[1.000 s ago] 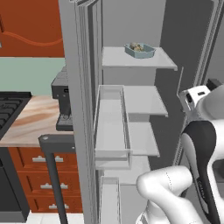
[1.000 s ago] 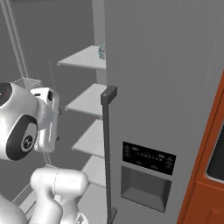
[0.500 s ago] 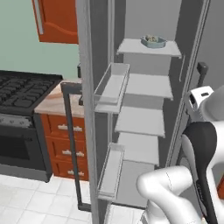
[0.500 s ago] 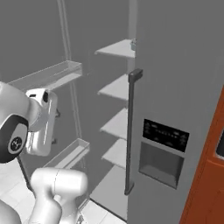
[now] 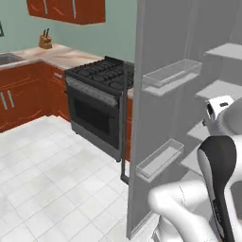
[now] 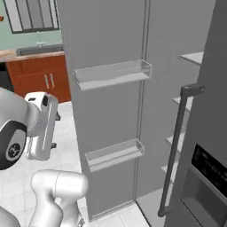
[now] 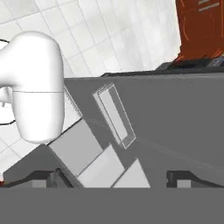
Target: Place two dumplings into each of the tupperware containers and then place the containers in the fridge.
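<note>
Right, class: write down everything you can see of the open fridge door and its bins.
The fridge door is a tall, flat grey panel that looks like steel, swung open so its inner face shows. Two clear, shallow bins are fixed to it: an upper bin and a lower bin, both looking empty. A dark vertical handle runs along its outer edge. It stands upright over the white tiled floor, with the pale shelves of the fridge beside it and the black stove beyond.
</note>
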